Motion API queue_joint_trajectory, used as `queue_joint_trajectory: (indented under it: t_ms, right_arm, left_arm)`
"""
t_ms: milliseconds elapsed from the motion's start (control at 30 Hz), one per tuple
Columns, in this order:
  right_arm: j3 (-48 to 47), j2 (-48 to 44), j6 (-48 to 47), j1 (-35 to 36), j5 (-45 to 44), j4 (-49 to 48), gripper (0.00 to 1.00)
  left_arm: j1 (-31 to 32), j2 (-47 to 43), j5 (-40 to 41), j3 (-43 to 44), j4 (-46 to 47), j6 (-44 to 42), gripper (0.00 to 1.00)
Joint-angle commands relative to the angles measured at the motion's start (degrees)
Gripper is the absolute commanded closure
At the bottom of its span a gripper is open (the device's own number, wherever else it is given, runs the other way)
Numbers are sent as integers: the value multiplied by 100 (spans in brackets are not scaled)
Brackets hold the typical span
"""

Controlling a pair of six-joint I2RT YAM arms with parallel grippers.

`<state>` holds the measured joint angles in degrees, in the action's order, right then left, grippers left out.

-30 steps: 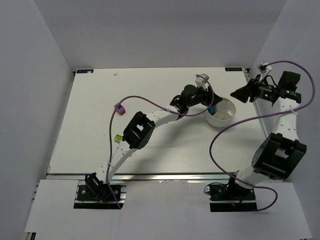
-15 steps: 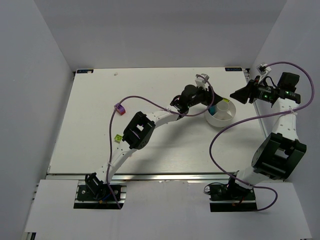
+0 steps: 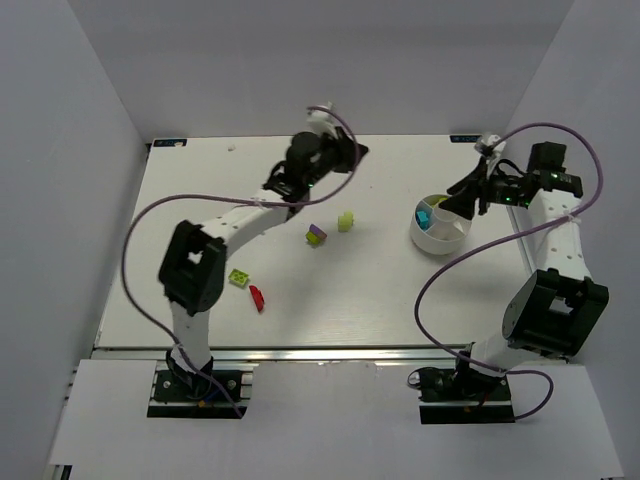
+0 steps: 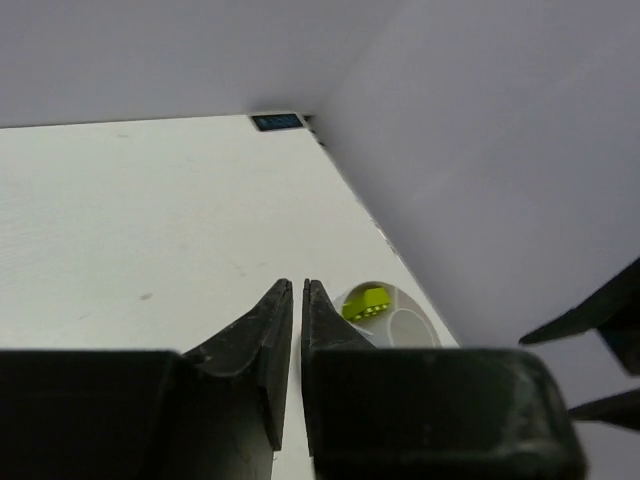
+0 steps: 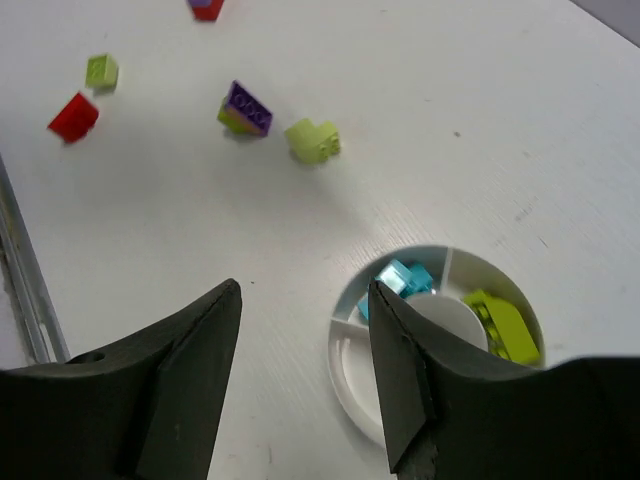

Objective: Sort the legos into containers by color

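The containers are wedges of a round white bowl [image 3: 441,238] [image 5: 346,372] at the right of the table. Cyan legos [image 5: 402,279] fill one wedge and a lime lego [image 5: 506,325] [image 4: 365,300] lies in another. Loose legos lie mid-table: a lime one [image 3: 346,221] [image 5: 312,140], a purple-on-lime one [image 3: 316,236] [image 5: 245,108], a small lime one [image 3: 238,278] [image 5: 101,70] and a red one [image 3: 257,298] [image 5: 73,115]. A red-and-purple one [image 5: 205,8] shows at the right wrist view's top edge. My left gripper [image 3: 348,152] [image 4: 297,286] is shut and empty, high near the back. My right gripper [image 3: 456,200] [image 5: 303,290] hangs open above the bowl's back-right part.
White walls close in the table on the left, back and right. The bowl [image 4: 405,322] stands close to the right wall. A metal rail [image 3: 300,350] runs along the front edge.
My left arm has swung from the bowl to the back of the table and its jaws have shut. My right gripper has moved over the bowl. More bricks now show mid-table, where my left arm hid them.
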<state>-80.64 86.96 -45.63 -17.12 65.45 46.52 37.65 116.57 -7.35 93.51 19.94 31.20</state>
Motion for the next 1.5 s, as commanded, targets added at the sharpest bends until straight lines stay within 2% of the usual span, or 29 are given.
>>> queue_joint_trajectory:
  t_ms: [0,33,100,133,167,233,300,333,367,467,600,667,700,767,833,867,967,1033,1233,1367,1467]
  right_arm:
    - [-102,-266,-1754,761,-277,1208,41]
    - [-14,-311,-2113,955,-461,1227,41]
    - [319,-521,-2318,1465,-594,1010,39]
    - [451,-592,-2310,1640,-760,834,38]
    - [575,-671,-2189,2034,-875,597,36]
    - [935,-838,-1698,2379,-1103,-208,33]
    - [1320,-943,-1049,2941,-1621,-921,29]
    - [1436,-953,-679,3178,-1919,-1700,28]
    - [1515,-900,-154,3633,-2540,-2004,25]
    - [1631,-699,770,4398,-3639,-3021,22]
    - [1026,73,653,4753,-3628,-2957,21]
    - [692,312,14,4771,-3025,-2572,18]
    - [664,504,-1365,4771,-2751,-2369,14]
    - [847,646,-2770,4788,-2407,-2192,11]
    - [840,1101,-3938,4824,-2475,-2516,11]
    - [665,1104,-4206,4824,-2432,-2516,11]
    - [-238,1963,-5190,4824,-2204,-1413,10]
    - [-1118,2587,-5640,4850,-2151,-535,11]
    - [-2058,3450,-5730,4964,-2449,-548,11]
    - [-2893,4099,-6072,5008,-2589,564,16]
    - [-3001,4224,-6178,5052,-2739,709,18]
  left_arm:
    - [-563,-1372,340,-946,-780,140,79]
    - [-670,-1627,357,-1462,-1225,236,72]
    - [-977,-2347,497,-1940,-1711,299,54]
    - [-1066,-2585,576,-2386,-2244,360,41]
    - [-1145,-2822,647,-2617,-2441,386,37]
    - [-1339,-3551,901,-3326,-2827,509,28]
    - [-1505,-4261,1191,-3777,-3161,745,23]
    - [-1558,-4501,1271,-3988,-3259,843,20]
    - [-1672,-4729,1324,-4408,-3347,931,19]
    - [-1796,-5635,1596,-5138,-3690,1335,18]
    - [-1884,-6593,1913,-5711,-4068,1617,16]
    - [-1893,-6901,1852,-5844,-4139,1460,18]
    - [-1893,-6955,1765,-5923,-4156,1215,20]
    - [-1901,-6982,1537,-5950,-4209,968,21]
    - [-1902,-6990,1509,-5872,-4480,739,22]
    - [-1902,-7008,1526,-5871,-4482,738,22]
    - [-1902,-7131,1605,-5818,-4727,642,21]
    - [-1902,-7306,1658,-5871,-4789,633,21]
    - [-1902,-7666,1693,-6011,-4842,773,21]
    - [-1902,-7764,1685,-6056,-4833,817,20]
    - [-1902,-7738,1667,-6047,-4798,826,20]
